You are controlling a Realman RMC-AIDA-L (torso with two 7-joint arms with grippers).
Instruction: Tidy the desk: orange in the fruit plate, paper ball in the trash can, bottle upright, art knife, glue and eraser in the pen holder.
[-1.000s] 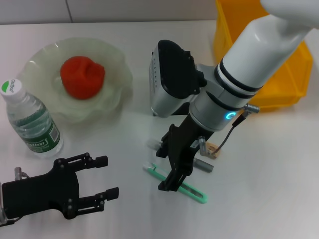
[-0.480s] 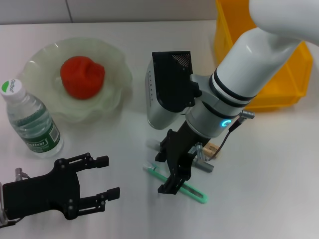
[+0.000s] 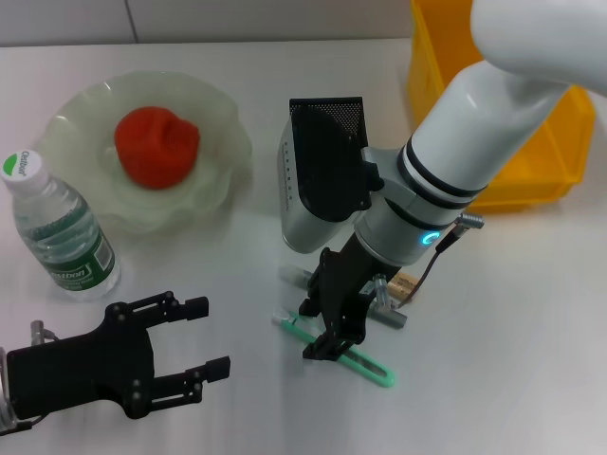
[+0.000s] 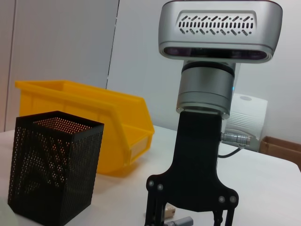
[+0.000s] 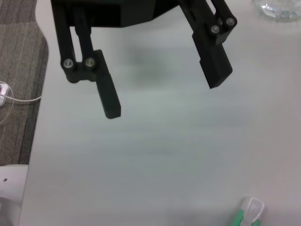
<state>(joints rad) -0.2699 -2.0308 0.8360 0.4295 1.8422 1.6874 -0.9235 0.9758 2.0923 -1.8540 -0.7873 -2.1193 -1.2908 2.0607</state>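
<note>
From the head camera, the right gripper [image 3: 322, 330] stands low over the green art knife [image 3: 334, 352] lying on the desk [image 3: 493, 322] in front of the pen holder [image 3: 327, 114]; I cannot tell how far its fingers are parted. The left gripper [image 3: 201, 337] rests spread wide near the upright bottle [image 3: 59, 227]. The left wrist camera shows the right gripper [image 4: 188, 217] beside the pen holder [image 4: 51, 172]. The right wrist camera shows the left gripper [image 5: 162, 92] wide apart and holding nothing, and the knife's tip [image 5: 248, 214].

I see a yellow plastic bin [image 3: 531, 142] at the far right of the white tabletop [image 3: 522, 313]. Beyond the tabletop's near edge I can make out grey carpet [image 5: 19, 52] and a white cable [image 5: 7, 96].
</note>
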